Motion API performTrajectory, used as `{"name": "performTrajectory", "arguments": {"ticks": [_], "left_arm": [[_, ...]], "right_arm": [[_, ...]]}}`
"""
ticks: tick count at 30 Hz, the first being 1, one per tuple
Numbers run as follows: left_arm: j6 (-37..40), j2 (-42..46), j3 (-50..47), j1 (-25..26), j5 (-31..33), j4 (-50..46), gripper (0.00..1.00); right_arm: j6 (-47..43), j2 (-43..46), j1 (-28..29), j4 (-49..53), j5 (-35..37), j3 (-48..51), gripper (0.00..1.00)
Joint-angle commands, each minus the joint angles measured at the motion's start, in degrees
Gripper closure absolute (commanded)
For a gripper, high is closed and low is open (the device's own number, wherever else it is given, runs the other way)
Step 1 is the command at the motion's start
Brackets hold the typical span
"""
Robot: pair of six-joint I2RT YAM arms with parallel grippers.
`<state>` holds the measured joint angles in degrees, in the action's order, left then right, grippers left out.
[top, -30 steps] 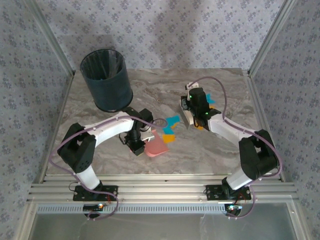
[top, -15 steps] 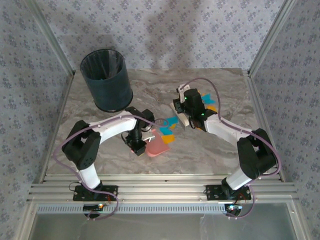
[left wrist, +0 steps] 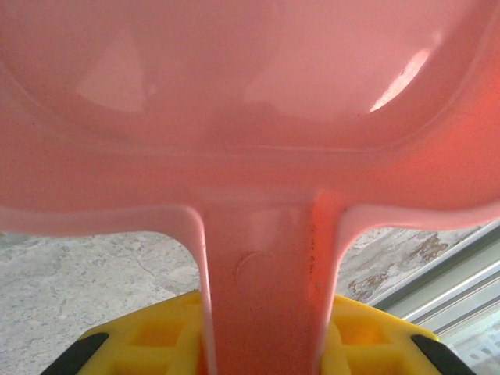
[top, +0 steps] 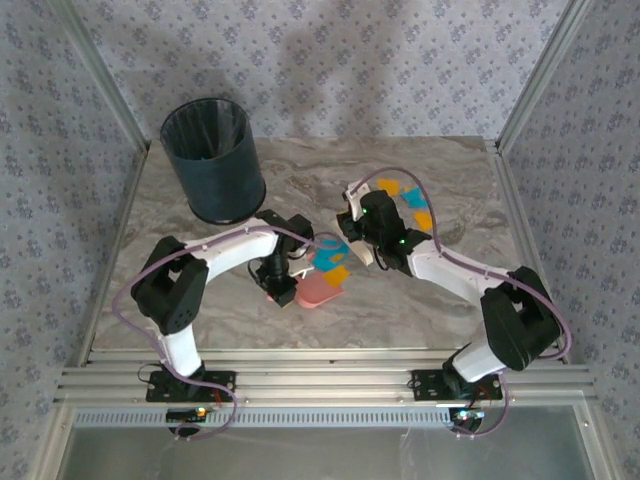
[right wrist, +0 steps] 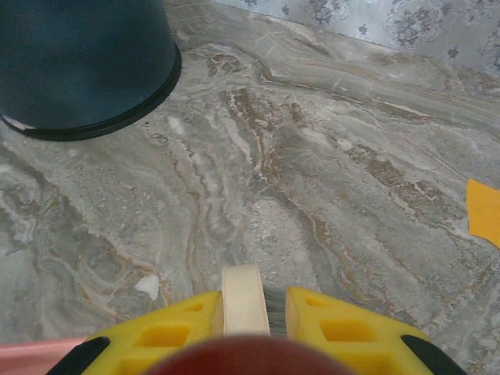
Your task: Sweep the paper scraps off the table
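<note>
Nearest the rail, the left tool (left wrist: 269,344) is clenched on the stem of a pink dustpan (top: 320,291), which lies low on the bench (top: 450,300), a little left of the middle. From the left wrist, the pan's upper side looms large, its stem wedged between the yellow fingers (left wrist: 156,336).

Just beyond the pan sit a few paper scraps (top: 332,262), teal and orange, close together.

A step farther and to the right, the right tool (right wrist: 255,308) grips a cream handle (right wrist: 244,297) tight between its yellow fingers. Behind it, more orange and teal scraps lie scattered, right of centre. One orange bit shows at the right edge of the right wrist view.

At the far left corner stands a dark bin (top: 212,160), upright, well apart from the scraps.
</note>
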<state>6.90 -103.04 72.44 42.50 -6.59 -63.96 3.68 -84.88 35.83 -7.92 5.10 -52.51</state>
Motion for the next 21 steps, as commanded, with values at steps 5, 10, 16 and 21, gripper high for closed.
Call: {"name": "performTrajectory", "arguments": {"ticks": [5,10,16,21], "left_arm": [[-1.1,-2.1,2.2,-0.4,2.3,-0.7,1.00],[-0.8,-2.6,2.9,-0.6,2.9,-0.6,1.00],[-0.5,-2.8,3.4,-0.9,4.5,-0.5,1.00],[0.7,-3.0,3.7,-1.0,5.0,-1.2,1.00]], "right_arm": [[3.9,2.9,2.5,3.8,-1.1,2.0,1.00],[5.4,5.2,3.6,5.1,-1.1,2.7,1.00],[5.9,8.3,4.7,7.4,0.5,3.4,1.00],[6.0,10.0,5.0,8.7,-0.3,3.7,1.00]]}}
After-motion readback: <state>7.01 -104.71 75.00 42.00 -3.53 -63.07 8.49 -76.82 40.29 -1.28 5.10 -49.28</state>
